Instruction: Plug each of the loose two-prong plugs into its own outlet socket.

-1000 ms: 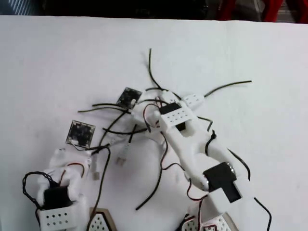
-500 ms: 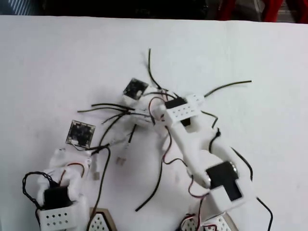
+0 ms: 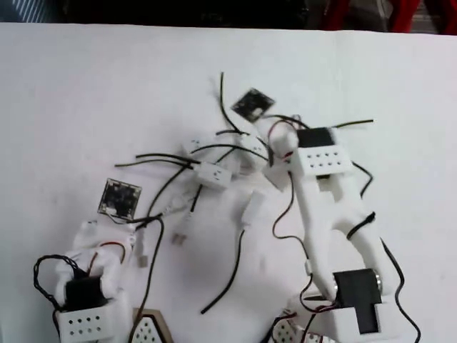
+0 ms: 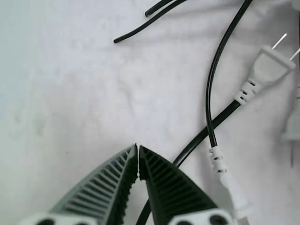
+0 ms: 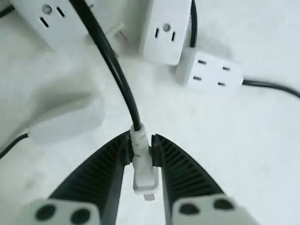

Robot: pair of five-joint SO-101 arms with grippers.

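1. Table (image 3: 64, 100): white top, carries everything listed.
2. Left arm (image 3: 84, 304): at the near-left edge.
3. Left gripper (image 4: 138, 154): 2 ribbed fingers pressed together tip to tip with nothing between them, over bare tabletop.
4. Loose plug (image 4: 268, 63): white, lying flat near the left gripper, its 2 prongs free and pointing away from it.
5. Second plug (image 4: 291, 124): white, partly cut off at the edge of the left wrist view, just beside the loose plug.
6. Third plug (image 4: 229, 187): white, ribbed neck visible, closest to the left gripper; prongs cannot be seen.
7. Black cords (image 4: 211, 93): 2 cross one another between these plugs.
8. Single socket (image 5: 165, 30): white, mid-table, slots facing up.
9. Second single socket (image 5: 54, 18): white, near the first, with a black cord passing over it.
10. 4-slot socket block (image 5: 211, 71): white, touching the single socket's corner.
11. White piece (image 3: 251, 207): on a black cord, apart from the sockets on their near side; kind unclear.
12. Right arm (image 3: 335, 214): extends from the near-right edge toward mid-table.
13. Right gripper (image 5: 140, 139): pinching the held plug (image 5: 143, 171) at its ribbed neck; its cord runs toward the sockets.
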